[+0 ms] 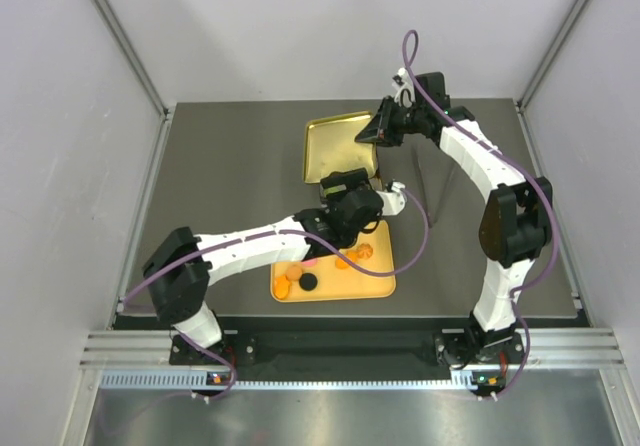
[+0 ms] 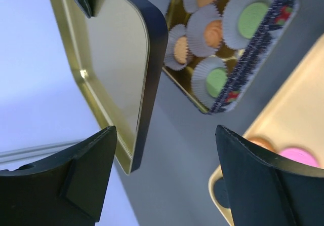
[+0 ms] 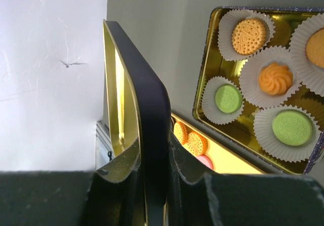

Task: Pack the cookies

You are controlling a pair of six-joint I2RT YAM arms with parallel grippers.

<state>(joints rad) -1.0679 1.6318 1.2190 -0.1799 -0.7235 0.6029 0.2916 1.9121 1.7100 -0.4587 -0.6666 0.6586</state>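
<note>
Loose cookies [image 2: 296,155] on tray [image 2: 293,109] lie on the near side of the open, empty left gripper [image 2: 164,132] — left arm nearer. Right gripper [image 3: 154,150] pinches the upright lid [image 3: 152,99] beside the tin [image 3: 207,64].

The cookies [image 3: 275,78] in the tin [image 2: 249,66]: orange with a swirl, tan-orange with a dotted face, green with an embossed ring. The paper cups [image 3: 252,81]: white, pleated. The tin itself: gold inside, dark blue outside with a red and white print. The lid [image 3: 152,114]: gold inner face, dark navy rim. The tray [image 1: 375,284]: yellow-orange; the cookies on it orange, pink and black. The table [image 1: 230,186]: dark grey. The arms [image 1: 250,246]: white with black joints; the cables [image 1: 425,228] purple.
</note>
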